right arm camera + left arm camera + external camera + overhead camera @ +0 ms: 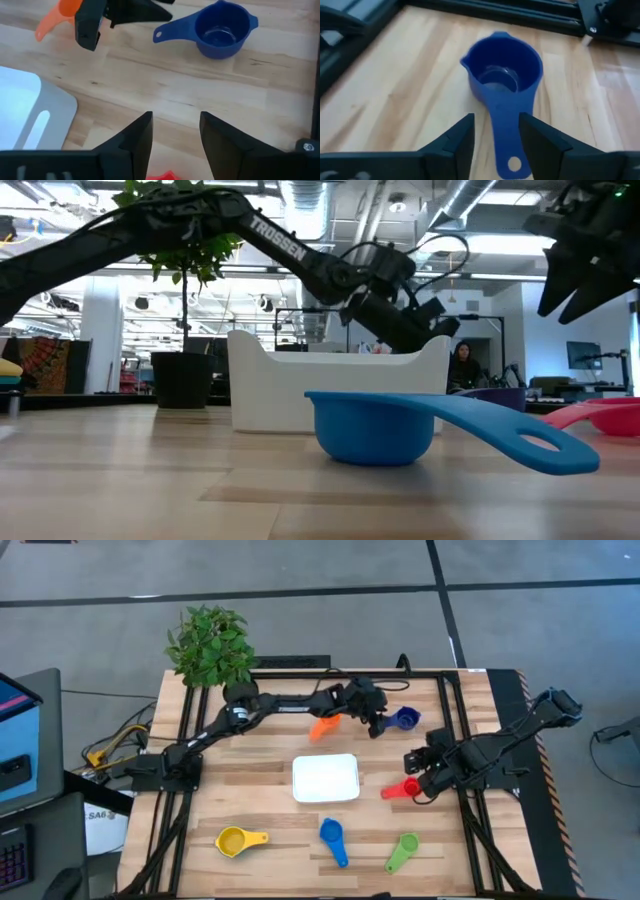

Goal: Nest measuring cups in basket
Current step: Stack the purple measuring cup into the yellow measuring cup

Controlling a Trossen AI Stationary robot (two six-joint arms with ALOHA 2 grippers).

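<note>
Tools first: we see the left tool (377,723) at the far side of the counter (260,815), its fingers (457,137) spread and standing either side of the dark blue cup's (504,75) handle without pinching it. Just left of that tool lies the orange cup (324,725). The right tool (424,768) hangs with fingers (137,135) spread and holding nothing, the red cup (402,788) right beneath it. Left of both tools sits the white basket (325,779); a handle slot shows in its side wall in the right wrist view. Nearer the front edge lie the yellow cup (238,839), blue cup (333,838) and green cup (402,849), well apart from either tool.
</note>
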